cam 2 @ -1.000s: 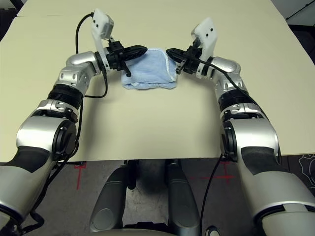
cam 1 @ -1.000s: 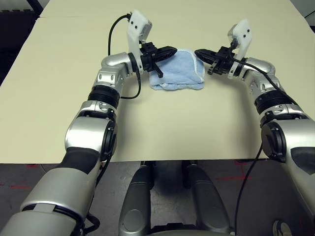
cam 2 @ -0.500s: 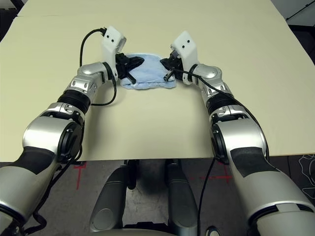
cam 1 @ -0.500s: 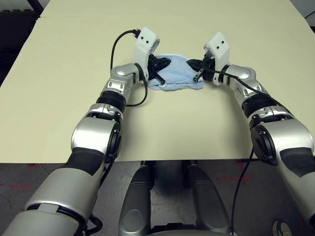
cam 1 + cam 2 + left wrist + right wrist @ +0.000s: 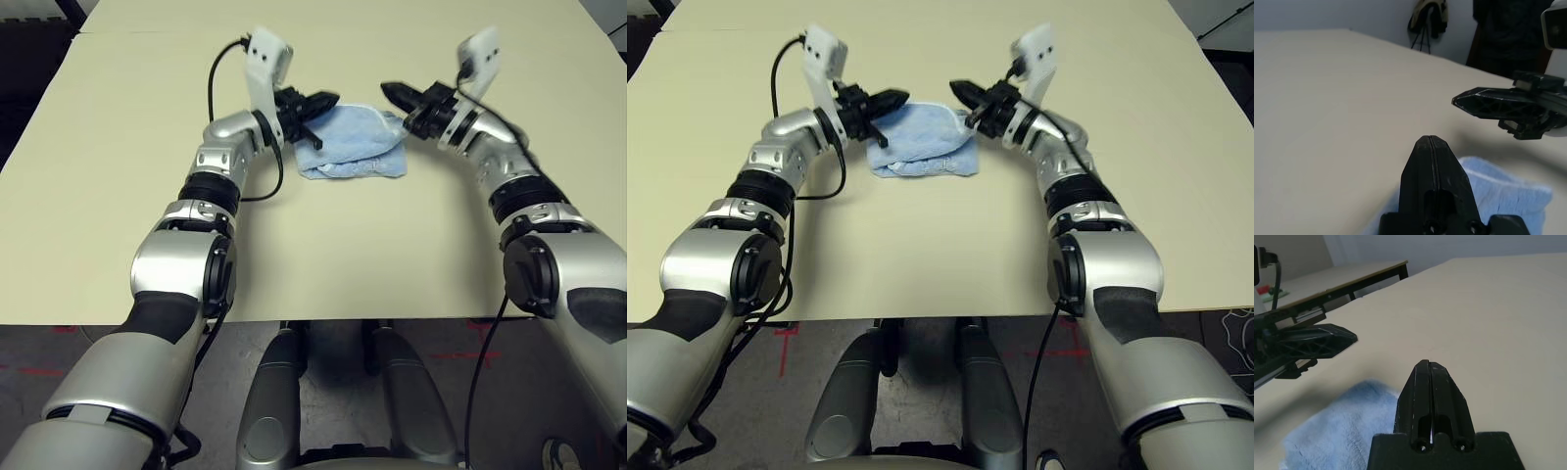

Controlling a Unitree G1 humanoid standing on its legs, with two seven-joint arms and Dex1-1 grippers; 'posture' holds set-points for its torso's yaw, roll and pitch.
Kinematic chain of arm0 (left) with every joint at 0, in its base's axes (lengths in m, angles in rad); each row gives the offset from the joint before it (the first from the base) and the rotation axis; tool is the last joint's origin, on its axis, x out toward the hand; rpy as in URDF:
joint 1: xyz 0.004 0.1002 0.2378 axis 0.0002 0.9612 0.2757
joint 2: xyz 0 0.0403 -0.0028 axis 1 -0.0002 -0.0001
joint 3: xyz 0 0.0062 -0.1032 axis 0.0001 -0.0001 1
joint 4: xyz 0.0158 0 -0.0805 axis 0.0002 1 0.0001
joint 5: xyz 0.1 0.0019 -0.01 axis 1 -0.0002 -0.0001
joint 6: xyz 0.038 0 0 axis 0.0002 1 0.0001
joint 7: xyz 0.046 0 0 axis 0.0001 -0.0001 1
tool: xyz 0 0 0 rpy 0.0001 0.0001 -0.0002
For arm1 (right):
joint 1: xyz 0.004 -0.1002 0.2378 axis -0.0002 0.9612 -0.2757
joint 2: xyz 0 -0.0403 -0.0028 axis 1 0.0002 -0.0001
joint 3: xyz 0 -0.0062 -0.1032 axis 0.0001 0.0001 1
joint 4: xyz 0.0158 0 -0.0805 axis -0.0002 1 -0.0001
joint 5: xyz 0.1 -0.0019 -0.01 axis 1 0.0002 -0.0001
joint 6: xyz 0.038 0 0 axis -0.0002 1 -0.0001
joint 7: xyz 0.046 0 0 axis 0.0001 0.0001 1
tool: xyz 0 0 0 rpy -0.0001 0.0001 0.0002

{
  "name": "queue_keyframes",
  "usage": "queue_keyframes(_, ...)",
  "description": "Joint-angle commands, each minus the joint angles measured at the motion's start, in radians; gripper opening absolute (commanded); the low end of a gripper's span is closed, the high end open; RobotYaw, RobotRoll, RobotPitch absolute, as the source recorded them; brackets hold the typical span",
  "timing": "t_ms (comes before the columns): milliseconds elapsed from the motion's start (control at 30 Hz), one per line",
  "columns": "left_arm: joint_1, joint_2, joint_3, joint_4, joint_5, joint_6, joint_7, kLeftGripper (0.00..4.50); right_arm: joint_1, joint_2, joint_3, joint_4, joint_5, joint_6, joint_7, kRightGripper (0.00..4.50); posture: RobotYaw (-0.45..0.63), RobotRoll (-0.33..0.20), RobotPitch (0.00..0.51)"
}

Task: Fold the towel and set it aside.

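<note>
The light-blue towel (image 5: pixel 353 145) lies folded in a small bundle on the tan table (image 5: pixel 343 245), between my two grippers. My left gripper (image 5: pixel 331 98) hovers above the towel's left end, shut with nothing in it. My right gripper (image 5: pixel 390 91) is raised over the towel's right end, also shut and empty. The two tips point toward each other with a gap between them. In the left wrist view my own shut fingers (image 5: pixel 1432 161) rise over the towel (image 5: pixel 1503 191), with the right gripper (image 5: pixel 1459 101) opposite. The right wrist view shows the towel (image 5: pixel 1347 426) below its shut fingers (image 5: pixel 1430 387).
The tan table stretches wide around the towel, with bare surface in front and to both sides. Its front edge (image 5: pixel 323 321) runs just before my body. A dark floor lies past the table's left edge (image 5: pixel 29 69).
The right gripper has risen a little and the left has only shifted slightly, tips now above the towel's ends. The towel stays folded in place, a little puffed up.
</note>
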State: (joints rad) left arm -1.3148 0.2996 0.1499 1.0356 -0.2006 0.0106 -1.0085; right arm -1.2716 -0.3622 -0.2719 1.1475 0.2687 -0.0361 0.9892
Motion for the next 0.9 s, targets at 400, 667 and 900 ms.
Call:
queue_keyframes(400, 0.31, 0.163, -0.136, -0.388, 0.024, 0.148, -0.117, 3.51, 0.178, -0.152, 0.067, -0.187, 0.045, 0.483, 0.144, 3.13, 0.03, 0.0, 0.295)
queue_keyframes(667, 0.308, 0.204, -0.161, -0.474, -0.03, 0.22, -0.215, 4.5, 0.131, -0.185, 0.119, -0.115, 0.022, 0.613, 0.182, 4.46, 0.03, 0.0, 0.298)
queue_keyframes(900, 0.347, 0.232, -0.162, -0.65, -0.103, 0.358, -0.256, 4.5, 0.062, -0.15, -0.016, -0.025, 0.124, 0.822, 0.04, 4.46, 0.04, 0.0, 0.301)
